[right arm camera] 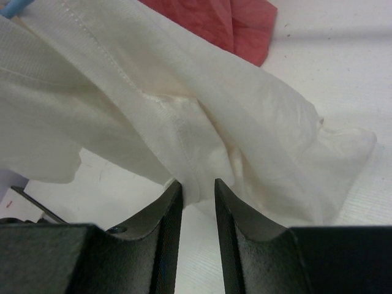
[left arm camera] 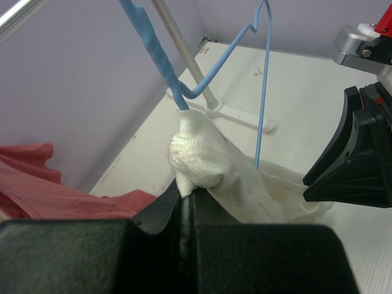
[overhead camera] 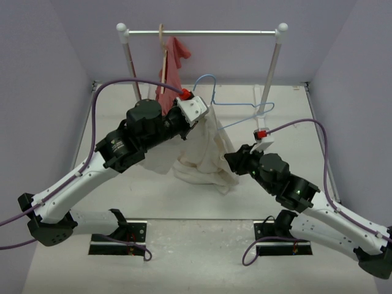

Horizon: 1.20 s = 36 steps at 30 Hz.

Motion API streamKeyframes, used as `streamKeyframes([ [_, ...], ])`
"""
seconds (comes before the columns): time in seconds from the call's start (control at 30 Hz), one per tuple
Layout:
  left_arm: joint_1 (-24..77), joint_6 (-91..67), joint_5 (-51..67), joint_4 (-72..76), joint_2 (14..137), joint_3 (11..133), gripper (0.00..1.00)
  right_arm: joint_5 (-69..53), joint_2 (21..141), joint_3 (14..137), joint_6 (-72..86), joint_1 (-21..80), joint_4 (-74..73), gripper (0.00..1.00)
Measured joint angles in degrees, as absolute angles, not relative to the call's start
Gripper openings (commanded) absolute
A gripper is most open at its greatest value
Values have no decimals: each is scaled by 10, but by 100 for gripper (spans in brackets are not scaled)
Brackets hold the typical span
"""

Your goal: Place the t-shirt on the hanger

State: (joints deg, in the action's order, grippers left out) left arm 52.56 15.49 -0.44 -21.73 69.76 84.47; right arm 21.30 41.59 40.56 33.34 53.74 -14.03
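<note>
The cream t-shirt (overhead camera: 202,156) hangs bunched between both arms, its lower part resting on the table. My left gripper (overhead camera: 205,113) is shut on a wad of its ribbed edge (left arm camera: 196,159), its jaws (left arm camera: 187,190) pressed together. One arm of the light-blue hanger (left arm camera: 159,61) runs straight into that wad; the rest of the hanger (overhead camera: 236,104) leans toward the rack's right post. My right gripper (right arm camera: 198,190) stands at the shirt's lower right edge (overhead camera: 233,160), jaws apart, with the bottom of a seamed fold of the t-shirt (right arm camera: 184,104) between the fingertips.
A red garment (overhead camera: 173,73) hangs from the white rack's bar (overhead camera: 202,32) at the back left and shows behind the shirt (right arm camera: 226,24). The rack's right post and foot (left arm camera: 239,113) stand close behind the hanger. The right arm (left arm camera: 361,153) is near the left gripper.
</note>
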Motion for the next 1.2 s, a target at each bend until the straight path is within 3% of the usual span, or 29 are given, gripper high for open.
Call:
streamKeyframes([
  [0.43, 526, 145, 11, -214, 699, 845, 0, 245, 534, 453, 334, 537, -158, 27],
  [0.67, 526, 141, 13, -213, 699, 845, 0, 277, 541, 467, 360, 537, -159, 0],
  [0.97, 526, 140, 12, -204, 699, 834, 0, 315, 506, 462, 370, 526, -154, 0],
  [1.2, 526, 146, 14, -204, 693, 826, 0, 299, 369, 438, 332, 353, -175, 0],
])
